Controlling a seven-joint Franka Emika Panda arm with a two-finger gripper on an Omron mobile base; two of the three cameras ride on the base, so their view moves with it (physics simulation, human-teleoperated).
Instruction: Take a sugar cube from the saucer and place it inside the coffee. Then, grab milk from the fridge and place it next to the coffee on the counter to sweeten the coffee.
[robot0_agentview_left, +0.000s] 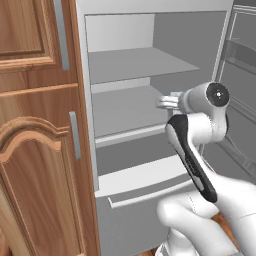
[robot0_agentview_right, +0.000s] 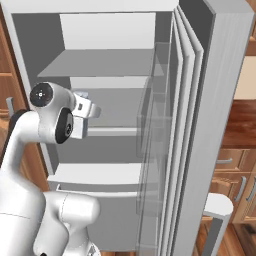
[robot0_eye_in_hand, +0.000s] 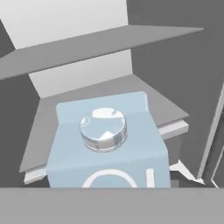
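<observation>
- Milk (robot0_eye_in_hand: 107, 151) sits closest to my hand camera: pale blue carton, sloped top facing the lens, round silvery cap (robot0_eye_in_hand: 103, 129) in the middle of that slope.
- Carton's lower part is cut off at the bottom of the hand view; a white printed mark shows on its front face.
- My claw (robot0_agentview_right: 86, 111) reaches into the fridge (robot0_agentview_left: 145, 65) at the level of the middle shelf (robot0_agentview_left: 127, 107). Fingertips are not visible around the carton, but the jaws are holding it.
- Carton is held in the air just in front of the middle shelf's front edge.
- Upper shelf (robot0_eye_in_hand: 96, 43) is above and behind the carton, with the pale back wall beyond.
- Fridge door (robot0_agentview_right: 220, 125) is swung open on my right, racks facing in.
- Drawer (robot0_agentview_left: 145, 187) sits below the shelves.
- Wooden cabinet (robot0_agentview_left: 37, 150) stands just beside the fridge on my left.
</observation>
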